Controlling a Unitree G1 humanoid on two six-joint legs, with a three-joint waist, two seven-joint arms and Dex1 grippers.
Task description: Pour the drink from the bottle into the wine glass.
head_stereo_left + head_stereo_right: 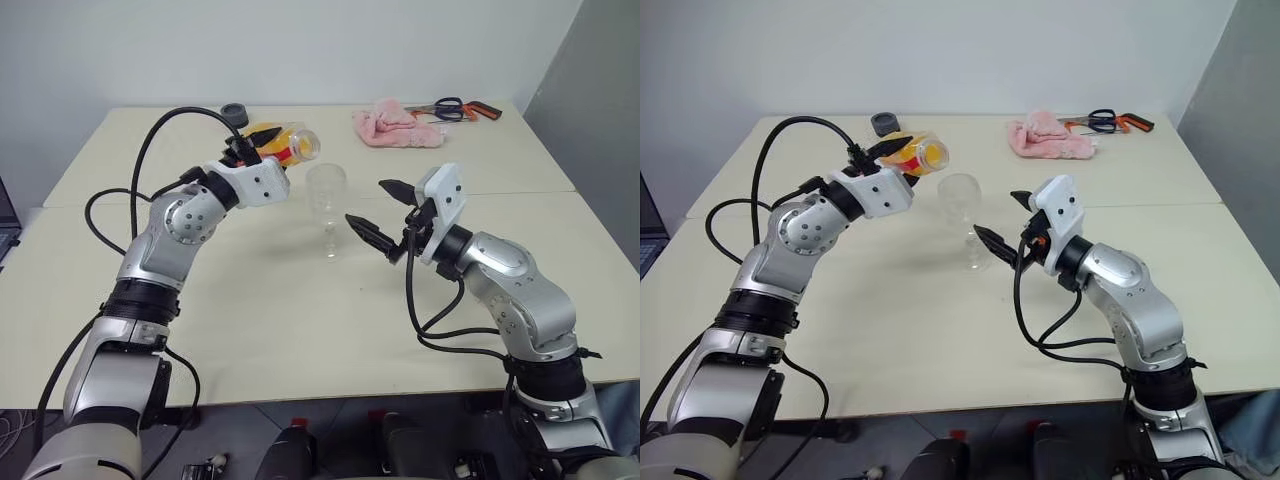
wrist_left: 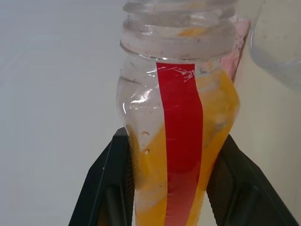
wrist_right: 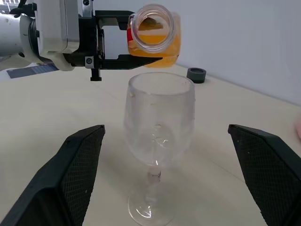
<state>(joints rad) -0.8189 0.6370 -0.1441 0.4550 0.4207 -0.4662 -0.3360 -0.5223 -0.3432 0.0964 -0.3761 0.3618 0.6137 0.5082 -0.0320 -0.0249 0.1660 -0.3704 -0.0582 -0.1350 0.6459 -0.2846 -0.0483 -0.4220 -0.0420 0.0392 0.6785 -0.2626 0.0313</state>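
Black fingers (image 2: 115, 188) of the left gripper (image 1: 262, 150) clamp the bottle (image 1: 283, 142) on both sides of its body, seen close in the left wrist view; the bottle lies tipped nearly level in the upper middle of the left eye view, its uncapped mouth turned toward the right of the frame and held just above and to the left of the wine glass (image 1: 326, 205); the drink (image 2: 216, 101), bright orange, pools along the lower side of the tilted bottle beside the red stripe of the label, and reaches toward the neck; no liquid can be seen in the glass bowl. Standing upright on the pale table (image 1: 300, 330), the wine glass sits near the centre of the frame, its foot resting on the tabletop. Right of it, the right gripper (image 1: 386, 213) has its two fingers spread wide and holds nothing; in the right wrist view the glass stands between and beyond those fingertips, apart from both. A dark round cap (image 1: 234, 112) lies on the table at the upper left, behind the bottle; a crumpled pink cloth (image 1: 395, 127) rests at the upper right, with scissors (image 1: 455, 108) just beyond it near the far edge.
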